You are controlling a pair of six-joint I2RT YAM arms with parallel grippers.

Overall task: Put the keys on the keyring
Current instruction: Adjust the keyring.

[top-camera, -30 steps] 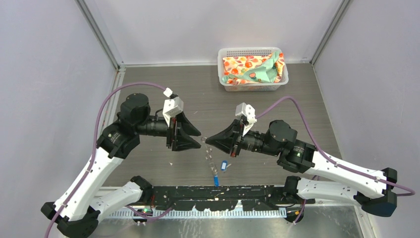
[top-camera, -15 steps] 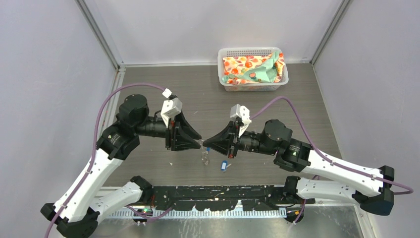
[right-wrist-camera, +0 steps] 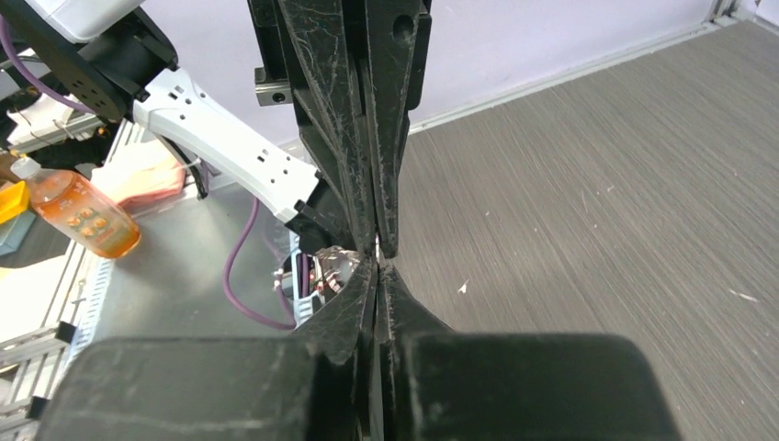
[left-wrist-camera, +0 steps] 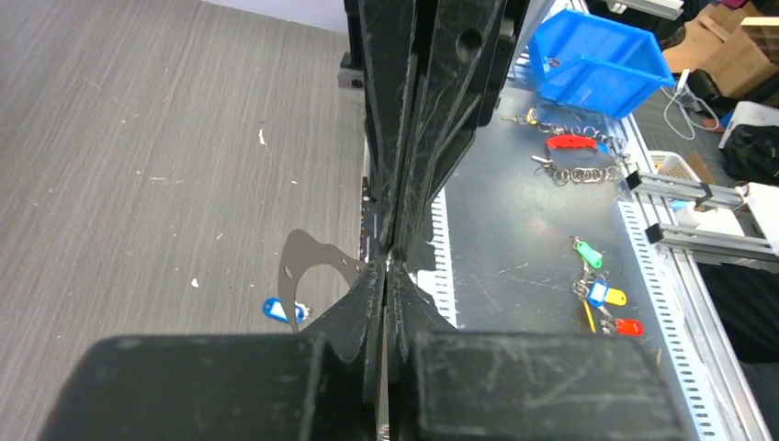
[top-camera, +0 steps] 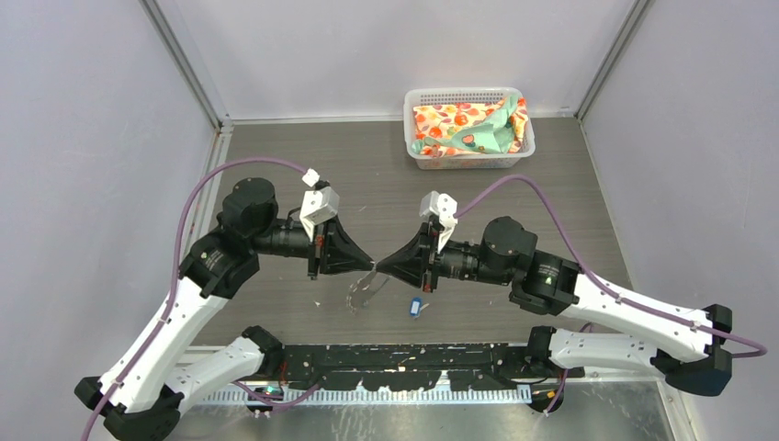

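Count: we see one keyring point(left-wrist-camera: 308, 268), one blue key point(top-camera: 415, 306), two grippers. Left gripper point(top-camera: 370, 267) clenches the keyring at frame centre; right gripper point(top-camera: 380, 265), clenched, meets it tip-to-tip. The blue key lies lower right.

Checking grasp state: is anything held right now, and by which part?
The keyring, pinched at its rim where the shut left gripper and right gripper meet; the rest of the loop hangs free.

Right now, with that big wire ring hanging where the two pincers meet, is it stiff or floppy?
Probably floppy: the keyring hung as a long strand a moment ago and now curves. Likely light, being so thin. Held at one point, it may swing.
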